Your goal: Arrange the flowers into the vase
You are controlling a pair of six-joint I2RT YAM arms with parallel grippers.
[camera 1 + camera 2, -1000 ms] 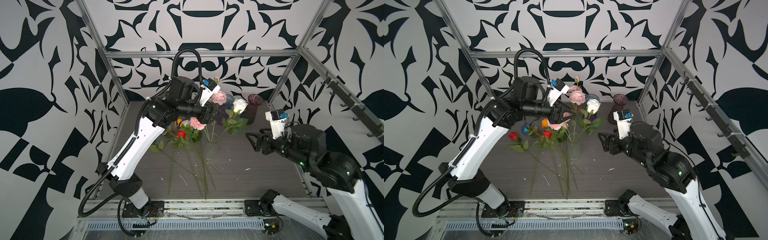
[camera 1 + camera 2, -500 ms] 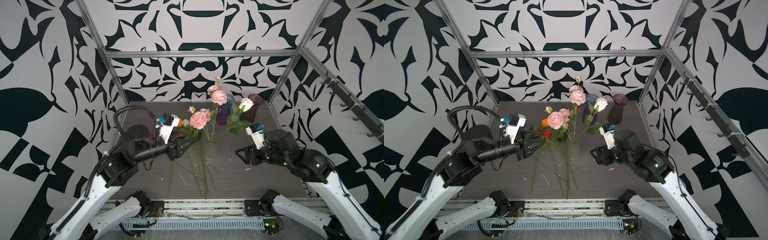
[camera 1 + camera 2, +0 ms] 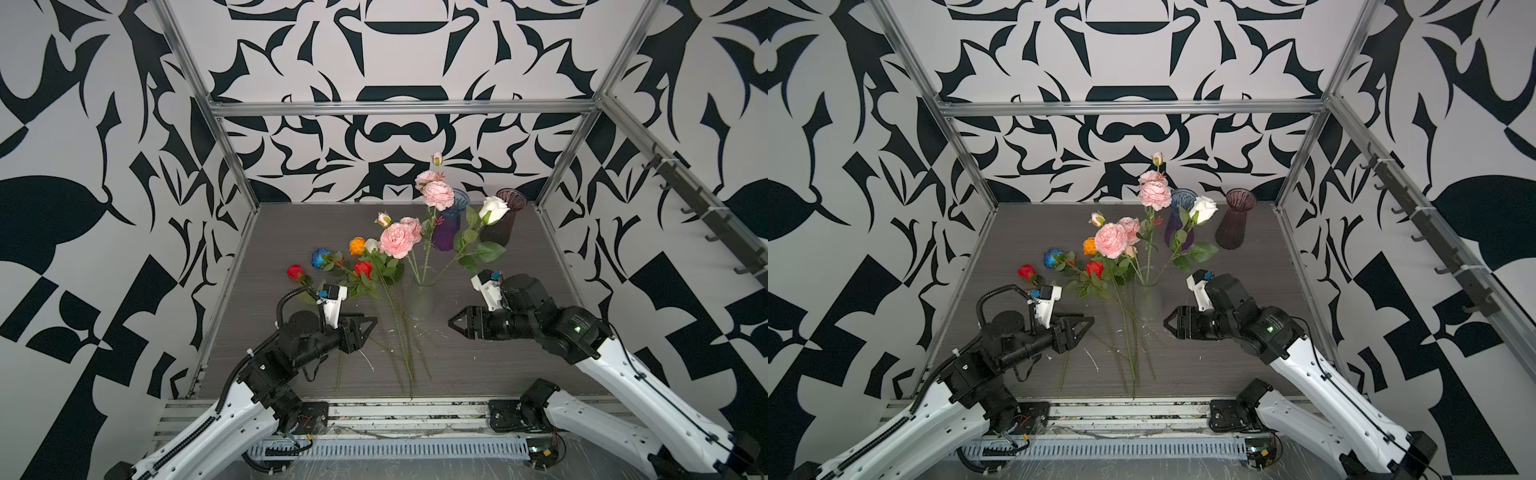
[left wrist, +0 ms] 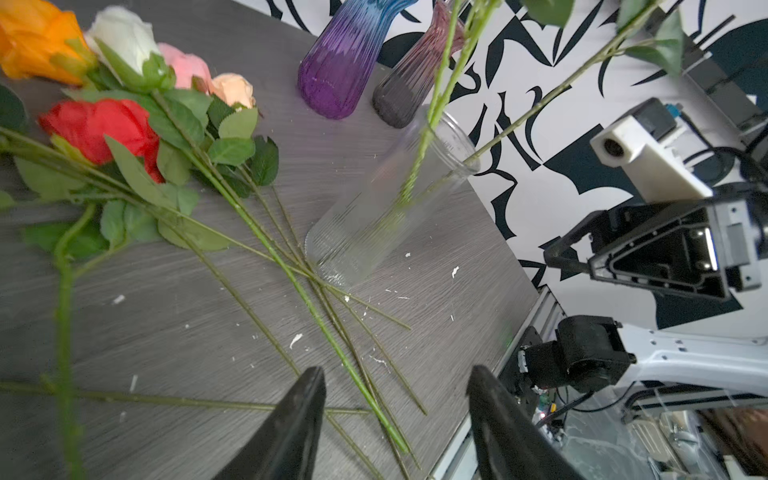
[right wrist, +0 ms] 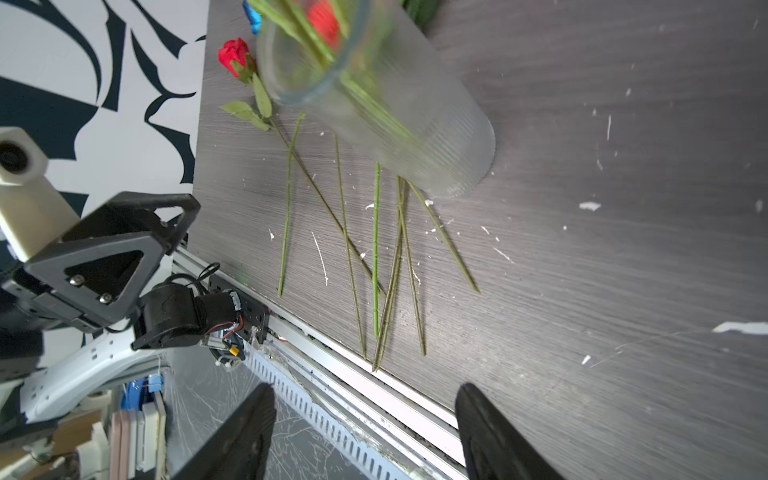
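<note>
I'm seeing the clear vase [image 3: 423,297] sitting at frame ctr in both top views, holding frilly pink blooms [image 3: 437,194] and a white rose [image 3: 493,209] that's leaning right. The other flowers [image 3: 361,270] are lying on the table [image 3: 291,232] just left of it, w/ the purple vase [image 3: 449,232] and maroon vase [image 3: 500,232] standing behind, upper right of ctr. Left gripper [image 3: 370,328] and right gripper [image 3: 456,328] are both hanging wide apart w/ nothing gripped, flanking the clear vase.
</note>
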